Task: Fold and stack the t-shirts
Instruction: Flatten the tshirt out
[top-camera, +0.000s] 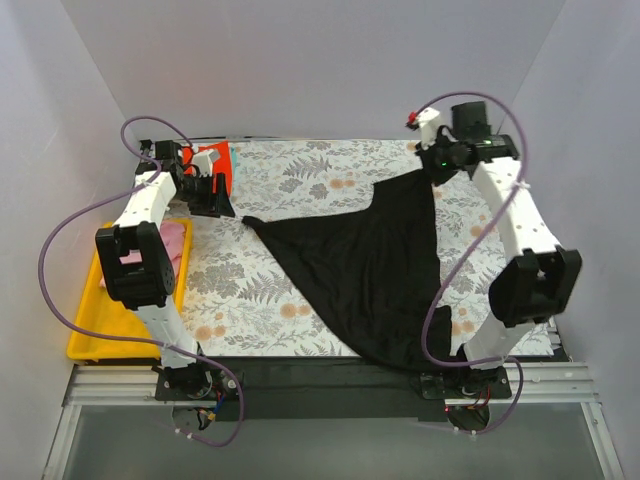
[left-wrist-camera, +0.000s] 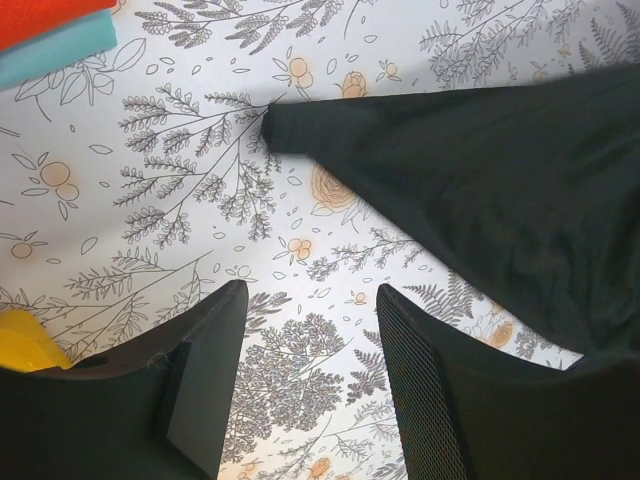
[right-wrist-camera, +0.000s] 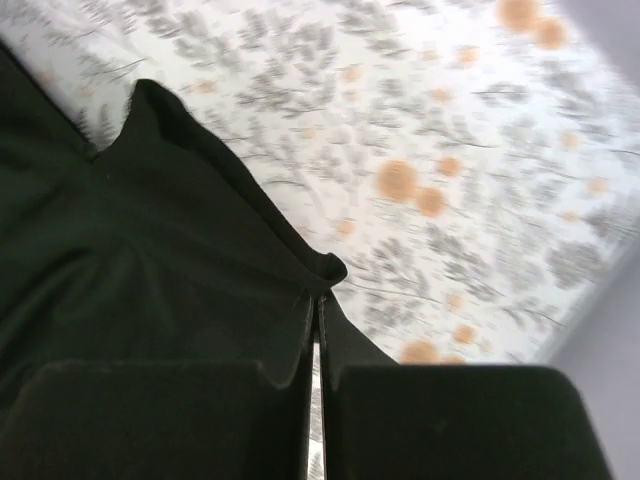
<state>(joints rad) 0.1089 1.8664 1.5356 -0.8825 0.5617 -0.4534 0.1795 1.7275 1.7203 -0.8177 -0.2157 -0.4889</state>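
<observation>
Two arms work one shirt. Top view: black t-shirt (top-camera: 370, 265) sprawls across floral table cloth (top-camera: 300, 170) — right gripper (top-camera: 437, 172) at far corner. Left wrist: left gripper (left-wrist-camera: 312, 292) part open, empty, shirt tip just ahead. Right wrist: jaws clenched on black hem. Best: pinch tip squarely, keep shirt taut.

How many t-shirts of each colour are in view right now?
black t-shirt: 1
red-orange t-shirt: 1
teal t-shirt: 1
pink t-shirt: 1
Total: 4
</observation>
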